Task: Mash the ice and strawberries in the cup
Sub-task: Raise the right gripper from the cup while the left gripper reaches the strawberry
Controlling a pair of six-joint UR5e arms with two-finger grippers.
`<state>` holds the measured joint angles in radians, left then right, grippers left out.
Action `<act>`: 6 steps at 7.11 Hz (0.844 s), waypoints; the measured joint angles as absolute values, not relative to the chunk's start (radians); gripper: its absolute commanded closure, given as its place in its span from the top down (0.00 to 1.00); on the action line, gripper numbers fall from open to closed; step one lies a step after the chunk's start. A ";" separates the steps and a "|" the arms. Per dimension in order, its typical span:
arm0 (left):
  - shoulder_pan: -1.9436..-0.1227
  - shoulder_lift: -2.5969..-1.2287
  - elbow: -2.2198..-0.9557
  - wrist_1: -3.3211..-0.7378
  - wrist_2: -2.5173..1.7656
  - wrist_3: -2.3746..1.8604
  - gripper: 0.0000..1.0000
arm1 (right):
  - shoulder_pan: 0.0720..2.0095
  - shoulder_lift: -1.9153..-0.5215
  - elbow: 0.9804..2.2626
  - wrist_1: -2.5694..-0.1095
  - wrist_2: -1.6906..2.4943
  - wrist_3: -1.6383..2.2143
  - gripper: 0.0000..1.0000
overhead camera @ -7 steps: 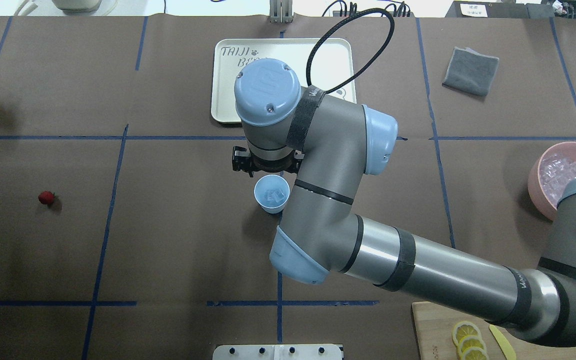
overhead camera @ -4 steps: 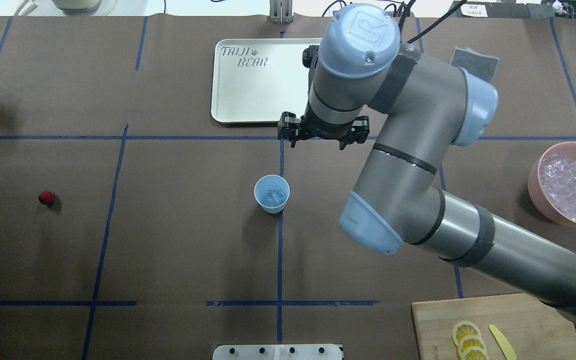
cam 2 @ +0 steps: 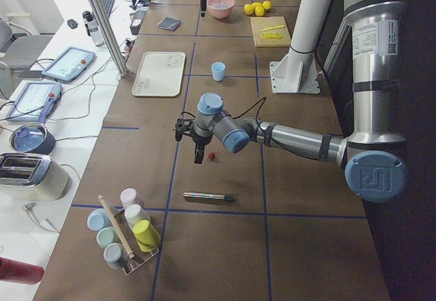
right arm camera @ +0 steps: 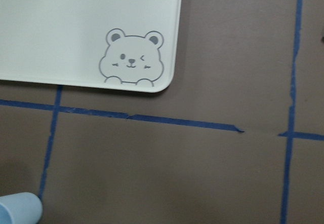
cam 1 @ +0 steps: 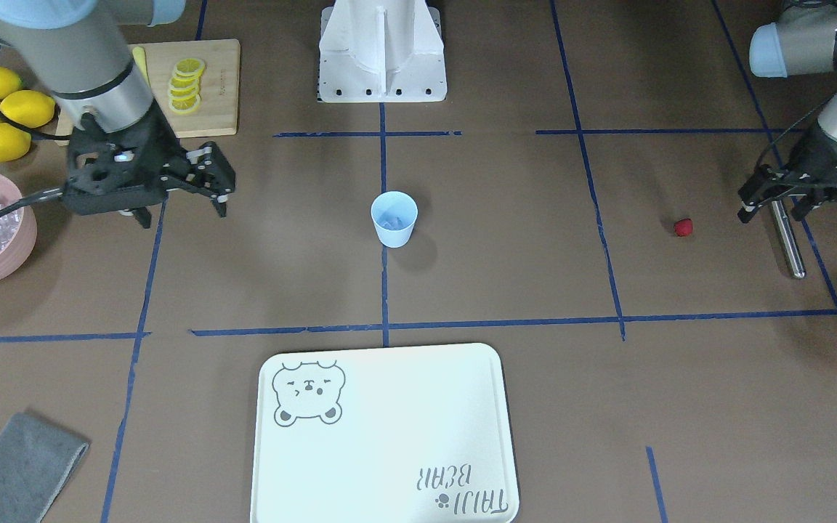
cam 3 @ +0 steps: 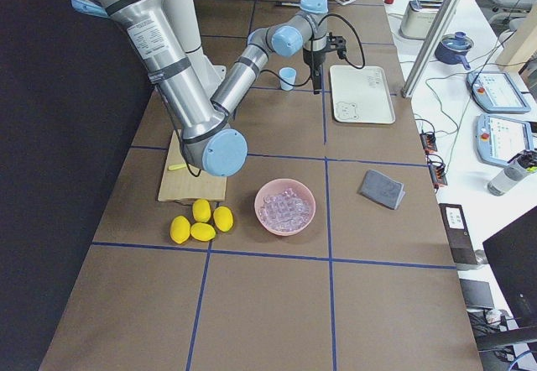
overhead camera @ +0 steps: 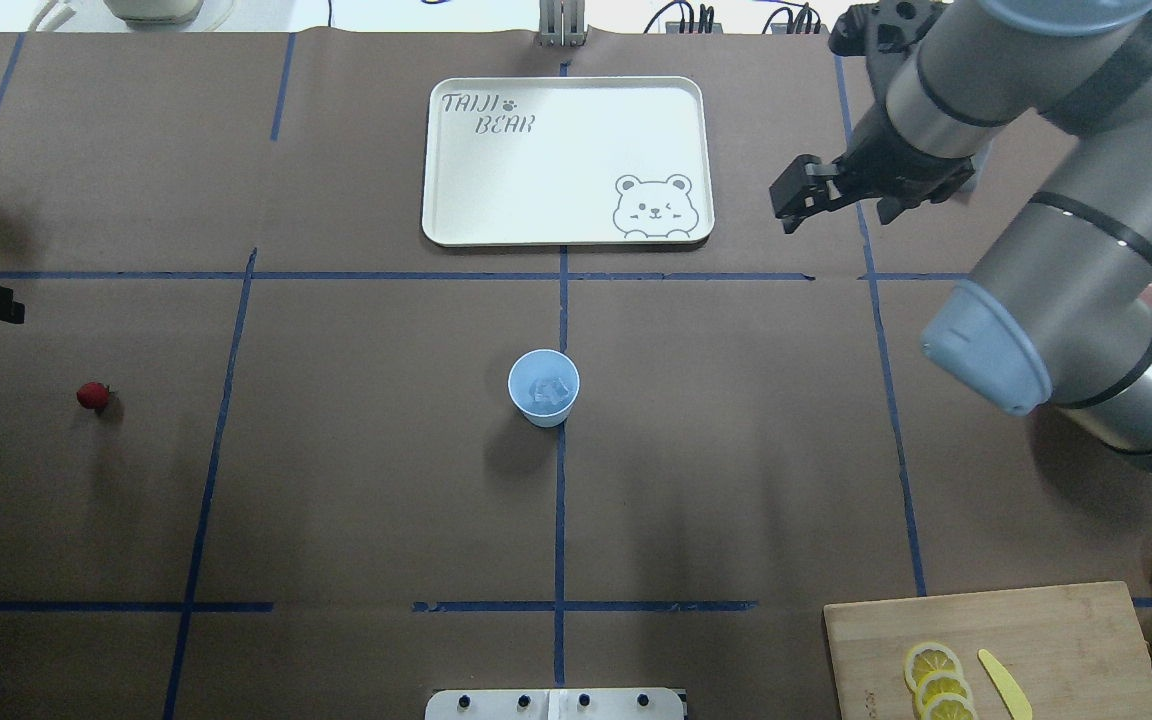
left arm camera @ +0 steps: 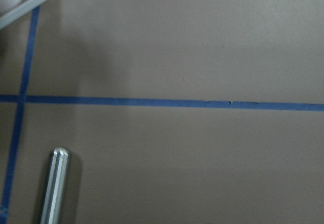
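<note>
Brown paper crossed with blue tape lines covers the table [cam 1: 535,407]. Seen from across it, the cup [cam 1: 394,218] stands upright at the table's centre, pale blue and tapered. The strawberry [cam 1: 683,227], small and dark red, lies bare toward the robot's left edge, well apart from the cup. The left gripper [cam 1: 771,212] hangs spread and empty over a steel rod [cam 1: 786,240] near the berry. The right gripper [cam 1: 184,209], fingers apart and holding nothing, hovers toward the right edge beside the pink bowl [cam 1: 22,250].

From overhead, glassy ice [overhead camera: 548,390] shows inside the cup.

The right wrist view catches a tray [right arm camera: 76,31] corner and the cup's rim.

The berry probably goes in next. It looks soft, so pinch it lightly across its middle and release it low over the cup's mouth, so the light cup does not tip.
</note>
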<state>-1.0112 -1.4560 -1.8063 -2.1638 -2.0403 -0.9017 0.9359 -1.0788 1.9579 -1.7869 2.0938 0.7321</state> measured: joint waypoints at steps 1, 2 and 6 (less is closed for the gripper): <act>-0.928 -1.445 -1.805 -2.211 -1.964 -0.996 0.98 | 1.012 -1.140 1.961 -1.787 2.133 0.610 0.99; -0.847 -1.442 -1.802 -2.232 -1.890 -1.068 0.98 | 1.076 -1.193 1.961 -1.787 2.164 0.505 0.99; -0.690 -1.450 -1.777 -2.245 -1.774 -1.177 0.94 | 1.160 -1.269 1.960 -1.784 2.194 0.379 0.99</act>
